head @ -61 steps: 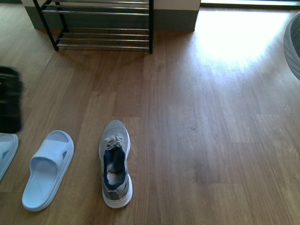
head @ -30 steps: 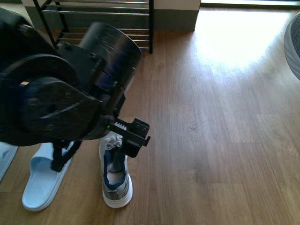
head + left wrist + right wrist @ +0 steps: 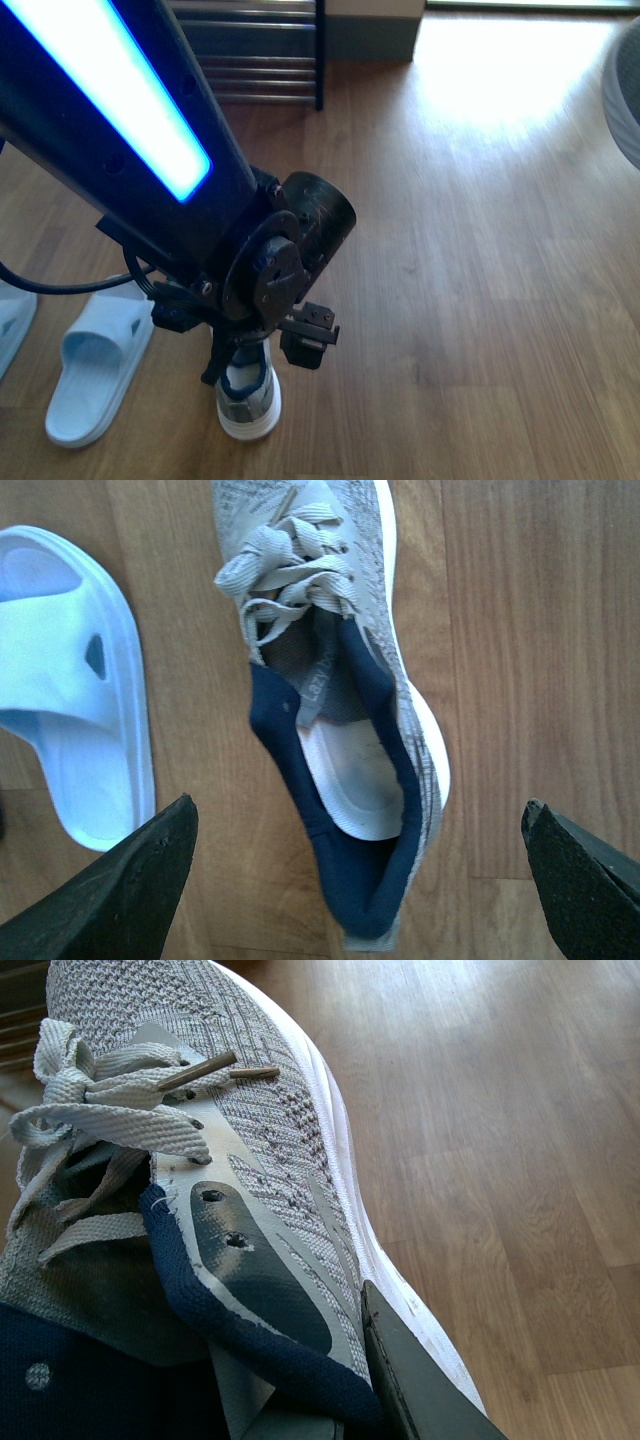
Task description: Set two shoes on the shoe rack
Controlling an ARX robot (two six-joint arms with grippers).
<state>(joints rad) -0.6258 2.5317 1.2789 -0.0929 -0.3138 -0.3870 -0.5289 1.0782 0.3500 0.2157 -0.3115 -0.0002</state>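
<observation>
Here, the left gripper (image 3: 358, 820) is shown poised over a grey sneaker (image 3: 335, 710) that lies on the wooden floor (image 3: 480, 260). In the left wrist view its two black fingertips (image 3: 130, 890) are spread wide, one to each side of the heel end. Neither is seen to touch the shoe, and nothing is held. The navy lining and white insole are exposed between them, with the laces tied toward the toe. A pale-blue slide (image 3: 70, 680) lies just beside this sneaker, and its heel end is partly covered by one fingertip.

In the front view the left arm (image 3: 130, 130), marked by a lit blue strip, crosses from the upper left. Most of the sneaker is hidden by it, so only the heel and white sole are seen. A second slide (image 3: 12, 325) is cut off at the left edge. The shoe rack (image 3: 262, 45) stands well apart at the far side of the floor, with only its lower silver bars and one black upright in view.

The right wrist view is filled by a second grey sneaker (image 3: 270, 1130), held clear of the floor. One dark finger (image 3: 425, 1395) of the right gripper (image 3: 360, 1390) is pressed against its outer side by the collar. The other finger is hidden, and the grip is read as closed on the shoe. A grey rounded shape (image 3: 625, 90) at the right edge of the front view cannot be identified.
</observation>
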